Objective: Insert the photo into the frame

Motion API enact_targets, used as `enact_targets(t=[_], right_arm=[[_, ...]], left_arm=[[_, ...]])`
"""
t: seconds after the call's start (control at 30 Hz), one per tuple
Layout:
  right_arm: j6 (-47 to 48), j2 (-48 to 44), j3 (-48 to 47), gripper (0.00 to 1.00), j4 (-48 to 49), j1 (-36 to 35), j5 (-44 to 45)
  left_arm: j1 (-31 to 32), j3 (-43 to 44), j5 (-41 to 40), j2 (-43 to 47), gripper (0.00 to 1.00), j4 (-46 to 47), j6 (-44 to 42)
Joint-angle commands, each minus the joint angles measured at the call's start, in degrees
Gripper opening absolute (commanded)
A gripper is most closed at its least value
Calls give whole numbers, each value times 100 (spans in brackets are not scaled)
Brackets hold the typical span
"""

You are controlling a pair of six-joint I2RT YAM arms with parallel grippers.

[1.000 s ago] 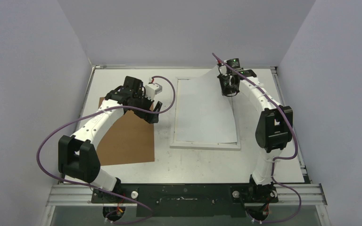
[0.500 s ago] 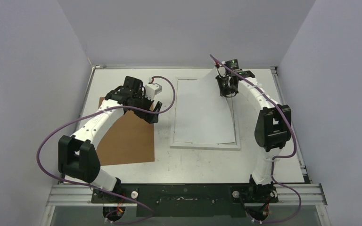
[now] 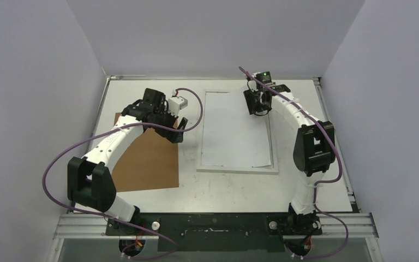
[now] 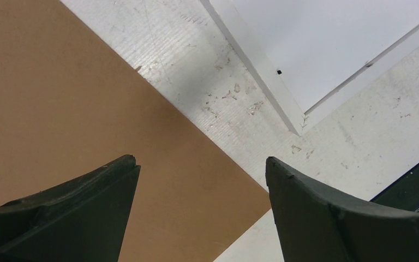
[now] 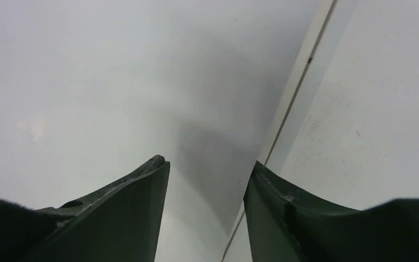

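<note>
The white frame point(image 3: 237, 170) lies flat at the table's middle. Inside it rests the photo point(image 3: 234, 131), plain white back up, its picture side hidden. My right gripper point(image 3: 257, 106) hovers over the photo's far right corner. In the right wrist view the right gripper point(image 5: 207, 164) is open, with nothing between its fingers, the photo point(image 5: 114, 82) below it and the frame's rim point(image 5: 300, 82) beside it. My left gripper point(image 3: 179, 131) hangs open to the left of the frame. Seen from the left wrist, the left gripper point(image 4: 202, 164) is empty above the cardboard's corner, near the frame's corner point(image 4: 262, 71).
A brown cardboard backing board point(image 3: 147, 164) lies flat on the table left of the frame, partly under my left arm, and fills the left of the left wrist view point(image 4: 60, 109). Grey walls enclose the table on three sides.
My right gripper has opened and let go of the photo's raised far right corner. The photo has dropped lower, but its far right part is still curled up. The left arm has not moved.
</note>
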State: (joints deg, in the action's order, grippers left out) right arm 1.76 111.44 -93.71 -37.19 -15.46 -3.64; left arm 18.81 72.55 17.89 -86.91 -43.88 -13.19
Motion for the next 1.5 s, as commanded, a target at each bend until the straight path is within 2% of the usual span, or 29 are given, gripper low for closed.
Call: enact_targets(t=[0.0, 0.13, 0.27, 0.4, 0.5, 0.67, 0.8, 0.9, 1.07, 1.17, 1.3, 1.47], right_arm=[[-175, -43, -3, 57, 28, -15, 775], [-486, -43, 26, 72, -191, -8, 1368], [-703, -167, 93, 74, -253, 49, 2178], [-842, -508, 193, 71, -104, 120, 2615], [-875, -765, 383, 67, 218, 75, 2315], [-1105, -1149, 770, 61, 554, -604, 2170], [-1602, -1495, 1132, 62, 842, -1435, 1812], [-2097, -1448, 1210, 62, 1163, -2084, 1300], [-2649, -783, 799, 65, 1603, -3249, 854], [-2889, -223, 547, 66, 1825, -3682, 659], [-3217, 411, 319, 67, 2003, -3961, 80], [-3571, 875, 234, 69, 2072, -4052, -164]], left_arm=[[19, 142, -37, 84, 85, 55, -91], [18, 180, -49, 96, 85, 30, -108], [19, 207, -49, 96, 85, -4, -125], [9, 218, -81, 104, 85, -24, -156], [-33, 278, -80, 78, 85, -51, -137], [-240, 484, -237, -69, 91, -295, -197], [-1119, 757, -82, -324, 91, -827, -324], [-2189, 950, -9, -469, 89, -1272, -696], [-3429, 487, -809, -395, 87, -1076, -1626], [-4177, 328, -783, -622, 85, -1108, -1833], [-4820, 176, -428, -967, 83, -1209, -1970], [-4960, -286, -292, -1134, 83, -825, -2057]])
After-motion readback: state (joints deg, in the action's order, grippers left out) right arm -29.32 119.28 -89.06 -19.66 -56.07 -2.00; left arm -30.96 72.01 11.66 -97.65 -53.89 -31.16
